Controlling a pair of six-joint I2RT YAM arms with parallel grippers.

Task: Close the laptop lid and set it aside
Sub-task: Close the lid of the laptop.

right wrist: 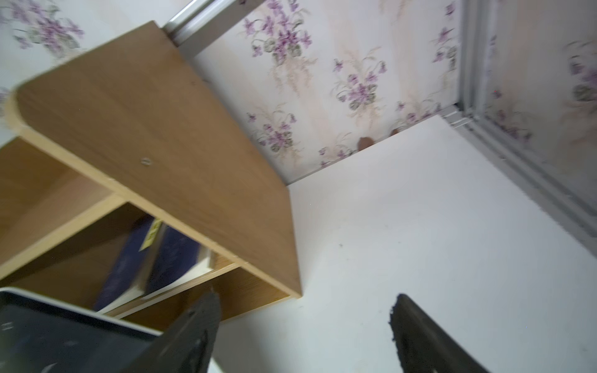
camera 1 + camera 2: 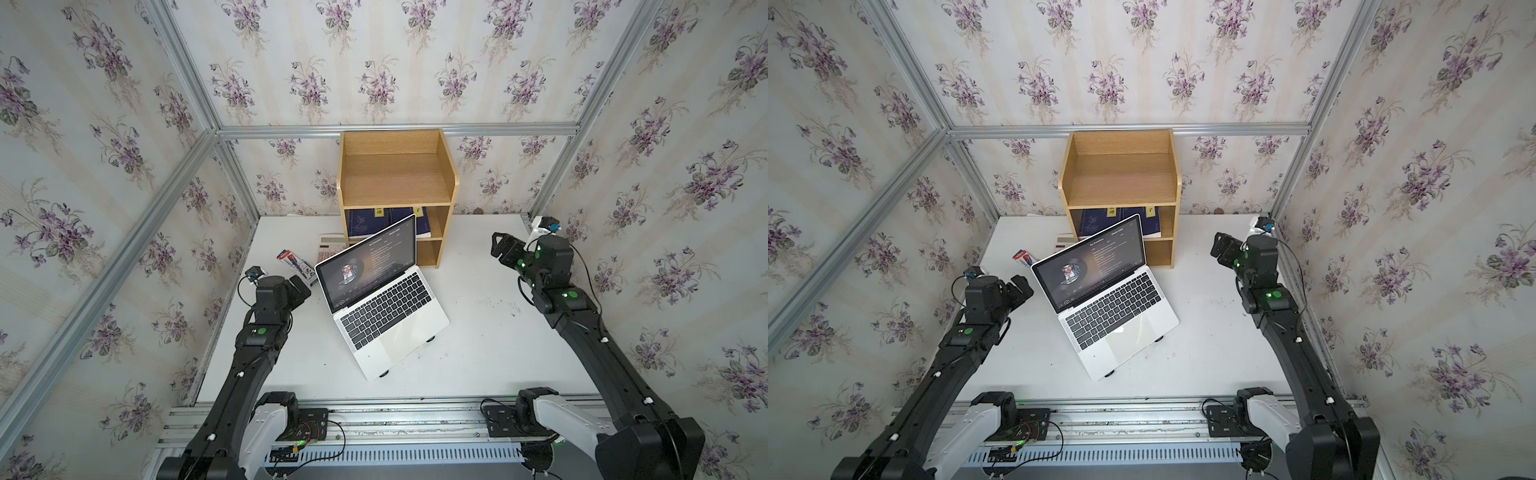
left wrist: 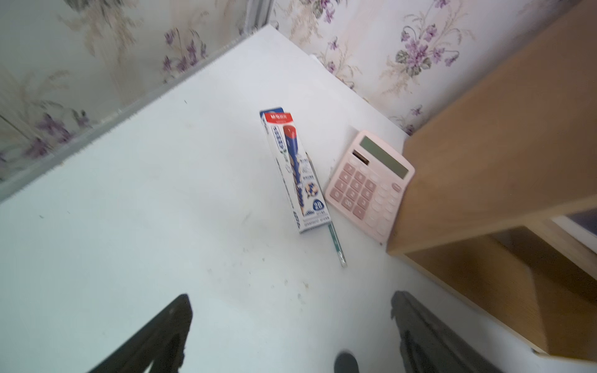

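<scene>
Lid (image 2: 365, 266) up, laptop (image 2: 388, 311) on stand (image 2: 384, 373). Left jaws open, empty; right jaws likewise. Risk: off-centre lid push skids laptop off.

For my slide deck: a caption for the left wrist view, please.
Open left gripper above the table, facing a pencil box, pink calculator and wooden shelf.

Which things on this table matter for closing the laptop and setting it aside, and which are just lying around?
For the job: laptop, its open lid.

Just lying about: calculator, pencil box, loose pencil, wooden shelf, blue books.
</scene>
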